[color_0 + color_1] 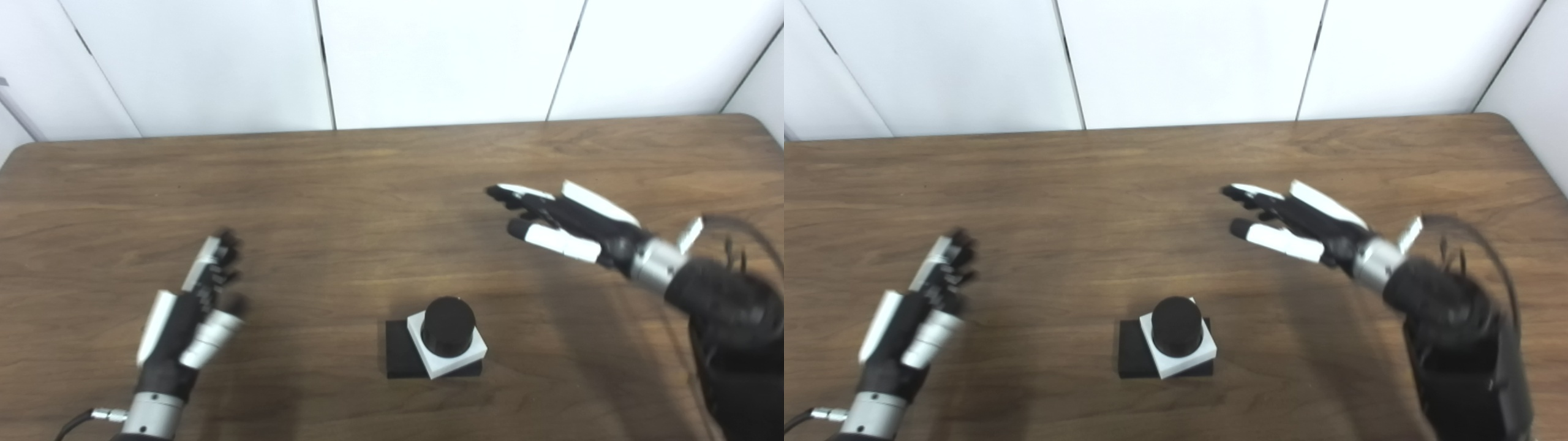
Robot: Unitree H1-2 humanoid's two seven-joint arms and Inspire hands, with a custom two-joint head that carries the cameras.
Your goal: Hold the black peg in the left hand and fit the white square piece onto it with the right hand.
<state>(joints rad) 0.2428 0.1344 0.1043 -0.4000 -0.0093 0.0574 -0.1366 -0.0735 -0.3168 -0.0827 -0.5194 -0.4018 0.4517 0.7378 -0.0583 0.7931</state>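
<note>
- So the white square piece (pixel 447 353) already sits over the black peg (pixel 448 326) on its black base (pixel 401 358), at 6 o'clock on the surface (pixel 367 184).
- Left hand (pixel 196 300) at 8 o'clock and right hand (pixel 566 223) at 3 o'clock: both spread, empty.
- Risk, I'd guess: a careless swing tips the stack.
- No containers around.

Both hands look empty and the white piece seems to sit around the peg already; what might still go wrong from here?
1. The white square piece sits rotated against the black base, so it may not be fully seated.
2. The open right hand hangs up and right of the black peg; a careless pass could knock the assembly.
3. The open left hand steadies nothing.
</note>
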